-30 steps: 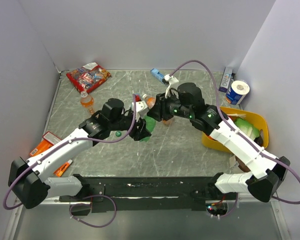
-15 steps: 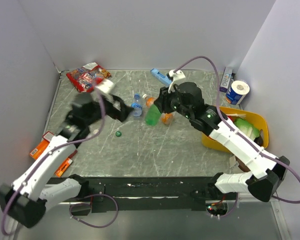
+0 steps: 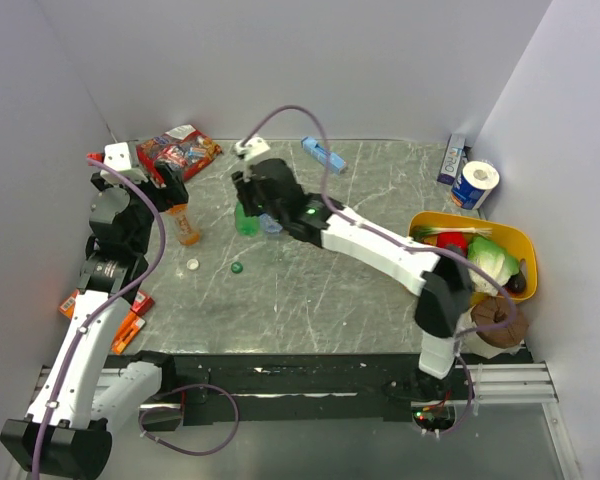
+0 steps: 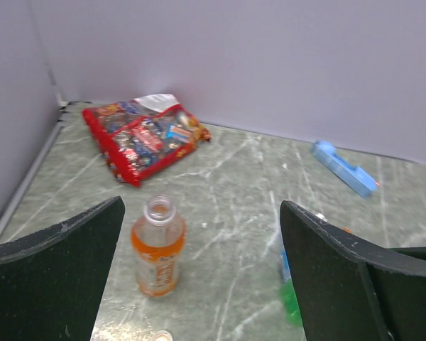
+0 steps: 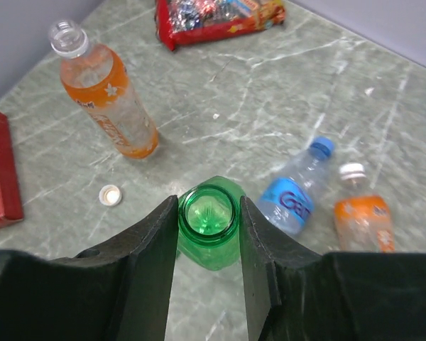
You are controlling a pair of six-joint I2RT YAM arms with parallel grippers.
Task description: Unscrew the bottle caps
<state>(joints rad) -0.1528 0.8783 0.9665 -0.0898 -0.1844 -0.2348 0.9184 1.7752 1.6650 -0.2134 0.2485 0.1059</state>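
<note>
Grey-green marbled bench (image 3: pixel 310 300), matt and scratched, boxed in by smooth pale lilac walls (image 3: pixel 310 70). Left of the bench's middle, toward the far edge, right gripper (image 5: pixel 208 204) clamped on the neck of the green bottle (image 5: pixel 211 257), black jaws pressed to either side. Translucent plastic, round mouth open, no cap, bottle upright. Just to its right, standing upright, clear bottle (image 5: pixel 295 195) with blue label and blue cap on. Beside that, capped orange bottle (image 5: pixel 362 217) with a white top. Near the far left corner, left gripper (image 4: pixel 200 206) spread wide and gripping nothing, jaws well apart. Seen between them, lower down, open orange bottle (image 4: pixel 158 249), upright, touched by neither jaw. Small white cap (image 5: pixel 111 195) loose on the bench near its foot, green cap (image 3: pixel 237 267) a little closer to the near edge. Crinkled red sweets bag (image 4: pixel 145 135) in the far left corner, flat blue box (image 4: pixel 344 168) along the far edge, yellow bowl (image 3: pixel 470 222) at the right edge. Bare marble from the bottles to the near edge.
</note>
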